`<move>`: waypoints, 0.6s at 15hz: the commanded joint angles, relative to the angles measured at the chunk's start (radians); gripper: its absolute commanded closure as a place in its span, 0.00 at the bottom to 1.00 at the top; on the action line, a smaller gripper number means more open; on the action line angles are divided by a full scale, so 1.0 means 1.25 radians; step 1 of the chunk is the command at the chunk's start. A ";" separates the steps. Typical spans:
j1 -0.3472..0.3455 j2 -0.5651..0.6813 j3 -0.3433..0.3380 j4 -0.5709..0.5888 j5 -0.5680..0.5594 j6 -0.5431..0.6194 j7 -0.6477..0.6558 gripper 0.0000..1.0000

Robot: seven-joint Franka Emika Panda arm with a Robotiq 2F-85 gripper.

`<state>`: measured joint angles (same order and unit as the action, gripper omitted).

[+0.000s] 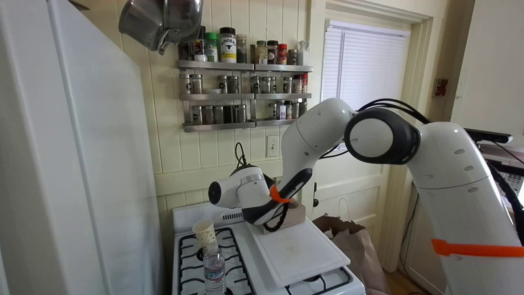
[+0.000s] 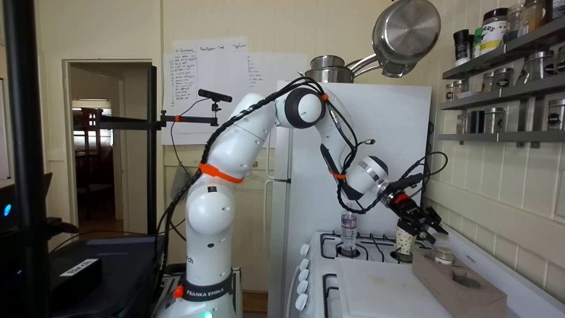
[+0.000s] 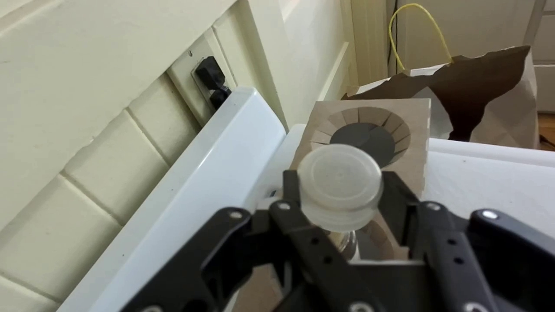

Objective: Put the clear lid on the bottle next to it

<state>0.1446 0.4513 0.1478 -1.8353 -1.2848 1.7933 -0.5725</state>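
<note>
On the steel shelf [image 1: 217, 65], a black-capped shaker [image 1: 228, 47] reads "KINDER'S"; the white robot arm [image 2: 211, 216] reads "FRANKA EMIKA". Black fingers [image 3: 399, 201] grip the round translucent plastic lid [image 3: 340, 177] above a small glass jar [image 2: 443, 256], possibly touching it. A brown cardboard box [image 2: 481, 298] carries the jar on the white stove [image 1: 258, 262] by the cream wall [image 3: 108, 86].

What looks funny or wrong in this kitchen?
The water bottle and patterned cup stand on the stove, an odd spot because cooking heat might melt or scorch them. Beside it, the paper bag has a ragged, torn-looking top edge. Nothing looks spilled.
</note>
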 commanded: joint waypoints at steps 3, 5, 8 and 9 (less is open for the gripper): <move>-0.007 0.024 0.003 0.023 0.003 0.039 -0.017 0.76; -0.010 0.033 0.002 0.031 0.007 0.052 -0.023 0.76; -0.015 0.044 -0.001 0.041 0.010 0.068 -0.027 0.76; -0.017 0.046 -0.002 0.044 0.012 0.070 -0.027 0.76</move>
<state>0.1358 0.4861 0.1478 -1.8072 -1.2849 1.8522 -0.5825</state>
